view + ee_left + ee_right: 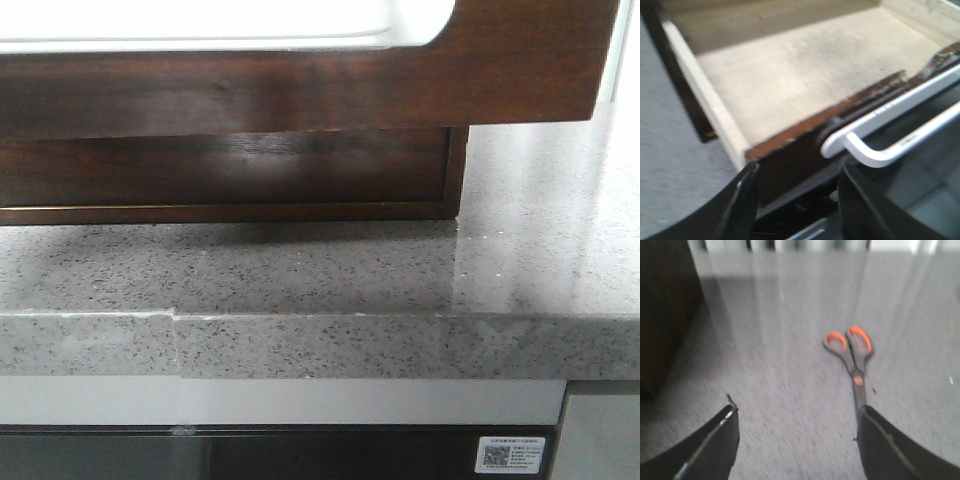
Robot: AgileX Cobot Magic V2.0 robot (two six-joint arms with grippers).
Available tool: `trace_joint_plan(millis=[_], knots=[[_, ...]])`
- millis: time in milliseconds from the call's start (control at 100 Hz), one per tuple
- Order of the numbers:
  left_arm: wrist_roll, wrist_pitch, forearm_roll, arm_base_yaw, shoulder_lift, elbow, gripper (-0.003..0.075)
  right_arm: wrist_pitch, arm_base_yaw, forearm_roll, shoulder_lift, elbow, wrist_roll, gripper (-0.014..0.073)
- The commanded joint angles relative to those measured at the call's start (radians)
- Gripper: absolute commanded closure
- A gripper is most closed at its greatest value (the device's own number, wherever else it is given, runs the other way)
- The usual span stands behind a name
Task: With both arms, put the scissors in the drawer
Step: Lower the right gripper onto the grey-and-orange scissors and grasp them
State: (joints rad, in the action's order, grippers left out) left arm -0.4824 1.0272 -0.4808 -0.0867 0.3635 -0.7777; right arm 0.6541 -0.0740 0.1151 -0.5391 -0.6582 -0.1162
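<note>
The drawer (pixel 300 90) fills the top of the front view, a wide reddish-brown front with a whitish rounded area along its top. In the left wrist view it stands pulled open, its pale inside (pixel 805 75) bare. My left gripper (pixel 797 172) is open and empty, just outside the drawer's front edge. The scissors (pixel 852 352), grey with orange-lined handles, lie flat on the grey counter. My right gripper (pixel 797 410) is open above the counter. The scissors' blade tips are hidden behind one of its fingers (pixel 885 445). Neither gripper shows in the front view.
The dark wooden cabinet body (pixel 230 170) sits on the speckled grey counter (pixel 320 280) under the drawer. A white bar handle (pixel 900 135) runs along the drawer front. A dark block (pixel 665 315) stands at one side of the right wrist view.
</note>
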Motion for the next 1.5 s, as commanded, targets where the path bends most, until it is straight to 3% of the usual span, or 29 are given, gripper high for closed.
trace_joint_plan(millis=[0,170,320,430,650,770,1490], knots=[[0.035,-0.049,0.079,-0.006,0.011,-0.059,0.0387,0.021,-0.017,0.09,-0.1,-0.075,-0.054,0.0141],[0.081,-0.062,0.221,-0.006,0.011,-0.058,0.0387,0.139,-0.076,0.106,-0.3,-0.197,-0.06,0.0143],[0.082,-0.113,0.186,-0.006,0.011,-0.058,0.0387,0.218,-0.168,0.089,-0.483,-0.294,-0.053,0.0144],[0.082,-0.149,0.159,-0.006,0.011,-0.047,0.0387,0.271,-0.216,0.017,-0.626,-0.364,0.032,0.016],[0.082,-0.193,0.144,-0.006,0.011,-0.012,0.0387,0.332,-0.228,-0.029,-0.866,-0.507,0.103,0.0272],[0.082,-0.2,0.14,-0.006,0.011,-0.01,0.0387,0.367,-0.228,-0.063,-0.966,-0.59,0.136,0.029],[0.082,-0.199,0.14,-0.006,0.011,-0.01,0.0387,0.527,-0.238,-0.095,-1.272,-0.89,0.196,0.029]])
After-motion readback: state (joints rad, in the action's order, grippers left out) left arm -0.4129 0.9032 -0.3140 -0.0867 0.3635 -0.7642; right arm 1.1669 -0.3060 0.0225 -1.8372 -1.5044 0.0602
